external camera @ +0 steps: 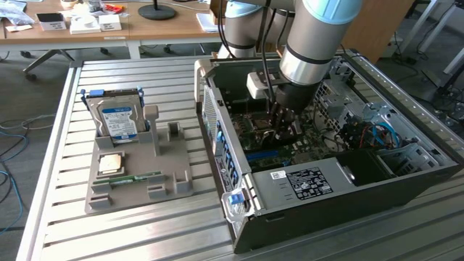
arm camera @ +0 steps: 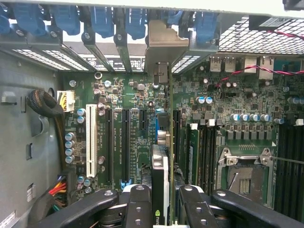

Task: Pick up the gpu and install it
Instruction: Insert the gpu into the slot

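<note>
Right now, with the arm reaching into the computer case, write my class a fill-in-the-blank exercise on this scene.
1. The gripper is shut on the ____, held edge-on over the motherboard.
2. On the grey holder, the blue-labelled hard drive stands ____.
3. The computer case sits on a slatted ____ table.
Missing words: gpu; upright; metal.

Silver-grey arm [external camera: 312, 49] with light-blue joint caps, black screw-studded pincer [arm camera: 164, 202].
</note>
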`<state>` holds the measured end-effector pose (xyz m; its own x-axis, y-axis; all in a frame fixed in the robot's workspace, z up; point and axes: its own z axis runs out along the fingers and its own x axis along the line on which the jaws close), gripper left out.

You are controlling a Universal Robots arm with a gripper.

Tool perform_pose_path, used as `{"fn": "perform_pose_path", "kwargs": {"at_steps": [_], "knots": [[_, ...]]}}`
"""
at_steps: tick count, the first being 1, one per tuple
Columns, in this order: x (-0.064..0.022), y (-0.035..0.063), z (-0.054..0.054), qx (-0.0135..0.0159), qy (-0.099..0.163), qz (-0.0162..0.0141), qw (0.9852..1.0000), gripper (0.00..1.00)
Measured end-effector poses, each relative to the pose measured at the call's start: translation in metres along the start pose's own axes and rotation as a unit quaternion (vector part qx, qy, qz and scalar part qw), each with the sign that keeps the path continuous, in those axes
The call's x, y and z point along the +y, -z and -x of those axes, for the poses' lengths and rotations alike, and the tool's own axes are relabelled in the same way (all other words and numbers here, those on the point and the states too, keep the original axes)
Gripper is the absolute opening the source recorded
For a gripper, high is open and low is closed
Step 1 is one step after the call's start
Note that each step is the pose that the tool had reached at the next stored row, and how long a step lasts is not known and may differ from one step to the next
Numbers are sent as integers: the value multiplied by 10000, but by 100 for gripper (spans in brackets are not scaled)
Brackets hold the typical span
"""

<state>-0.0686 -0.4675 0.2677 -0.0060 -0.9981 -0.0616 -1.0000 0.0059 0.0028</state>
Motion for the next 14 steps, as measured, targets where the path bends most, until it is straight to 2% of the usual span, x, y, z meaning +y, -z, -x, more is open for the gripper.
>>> {"fn": "perform_pose_path", "kwargs": {"at_steps": [14], "knots": [[22, -7, -1, 0, 1, 0, 10000, 27]]}}
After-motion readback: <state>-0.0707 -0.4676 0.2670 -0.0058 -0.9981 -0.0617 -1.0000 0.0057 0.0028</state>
